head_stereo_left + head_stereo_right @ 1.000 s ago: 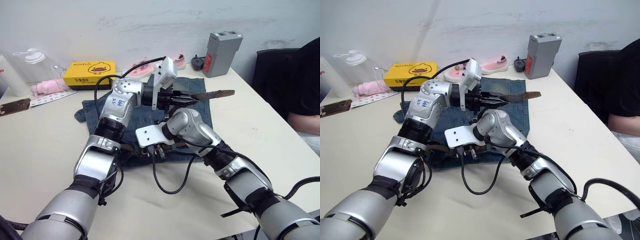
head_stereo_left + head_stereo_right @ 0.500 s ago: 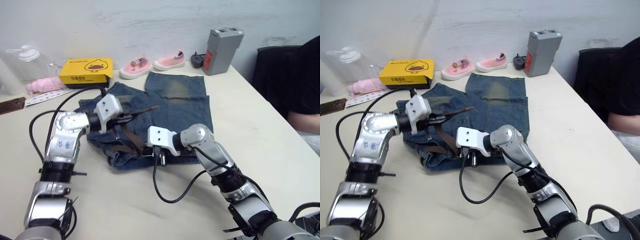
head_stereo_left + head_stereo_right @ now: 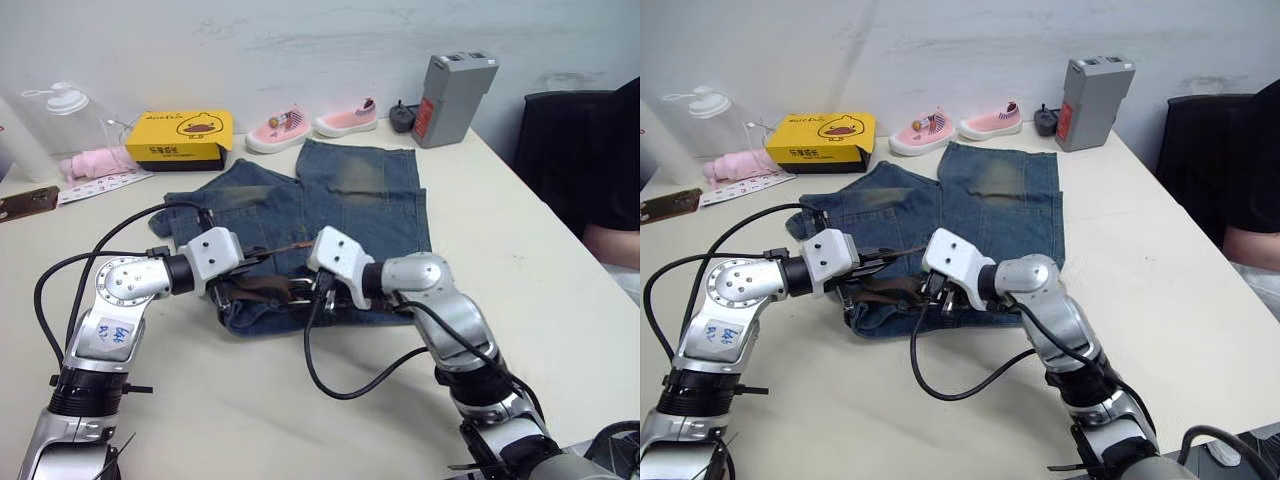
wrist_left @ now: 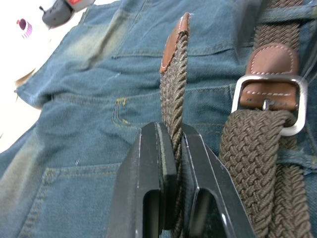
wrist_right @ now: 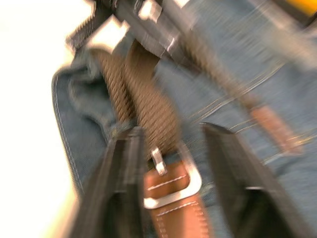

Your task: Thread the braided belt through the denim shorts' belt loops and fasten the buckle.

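Note:
The denim shorts (image 3: 360, 200) lie flat on the table, waistband toward me. The braided belt (image 3: 262, 290) runs along that waistband, and a belt loop (image 4: 290, 14) crosses the strap beyond the buckle. My left gripper (image 3: 262, 258) is shut on the belt's free end (image 4: 173, 99), whose leather tip (image 4: 176, 39) points away over the denim. The silver buckle (image 4: 267, 104) lies beside it with strap doubled through its frame. My right gripper (image 5: 172, 130) hangs open just over the buckle (image 5: 190, 186), one finger on each side of the strap.
At the table's back stand a yellow box (image 3: 185, 137), a pair of pink shoes (image 3: 315, 120), a grey device (image 3: 455, 85) and a bottle (image 3: 60, 115). A phone (image 3: 28, 203) lies far left. A person (image 3: 610, 170) sits at the right. A black cable (image 3: 350, 385) loops near me.
The left arm has come down from above the shorts to the waistband, and the right has risen a little. The left gripper carried the belt end low and left. The right gripper has opened over the buckle.

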